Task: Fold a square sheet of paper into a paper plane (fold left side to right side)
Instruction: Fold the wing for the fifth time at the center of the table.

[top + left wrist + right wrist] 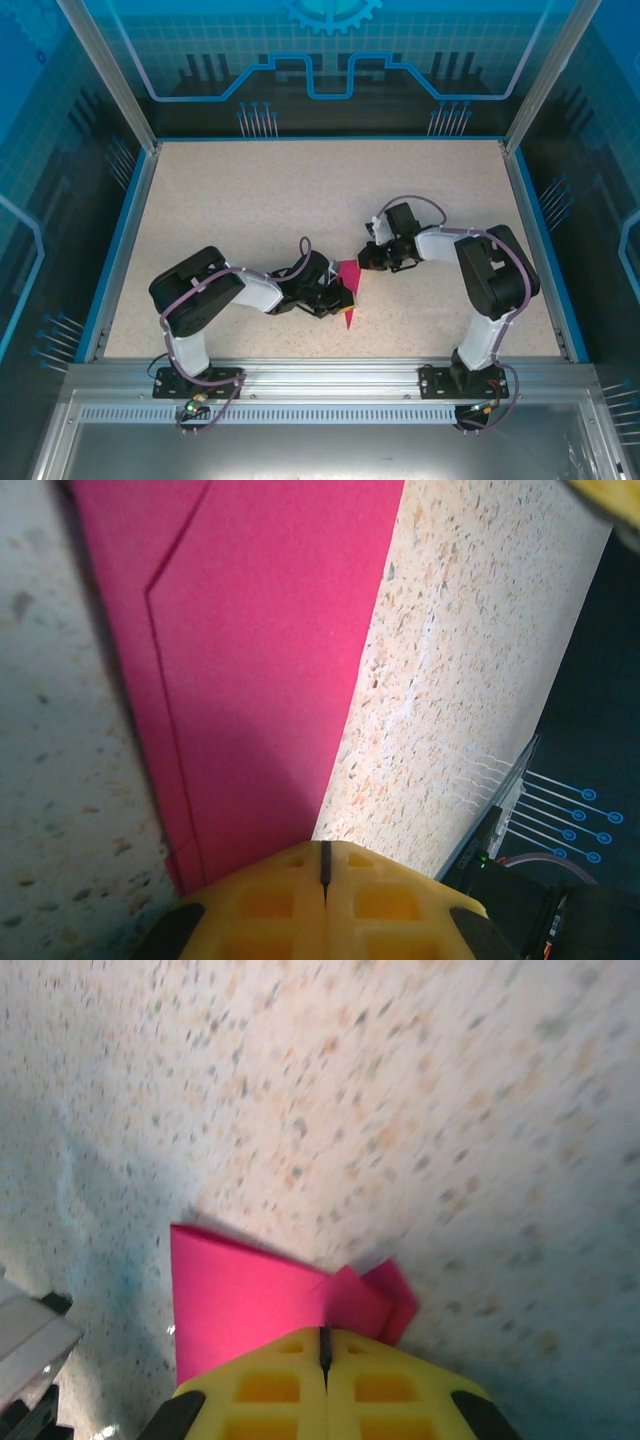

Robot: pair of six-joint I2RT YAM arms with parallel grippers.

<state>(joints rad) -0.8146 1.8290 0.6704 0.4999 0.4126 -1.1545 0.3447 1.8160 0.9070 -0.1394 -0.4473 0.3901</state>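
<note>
Top external view: the magenta sheet of paper (349, 282) lies on the speckled tabletop (250, 200) at centre frame, folded into a narrow shape whose point faces the lower edge. The left end effector (338, 298) sits on its left side. The right end effector (370, 257) sits at its upper right end.

Left wrist view: the left end effector (325, 858) is closed, its yellow fingers (265, 905) meeting at a thin seam. The paper (260, 660) runs from upper left down under them, with a crease line along its left part.

Right wrist view: the right end effector (325, 1340) is likewise closed, seam thin. The paper (240, 1300) passes beneath it, and a small flap stands up at lower centre-right. I cannot tell whether either end effector has paper caught in its seam.
</note>
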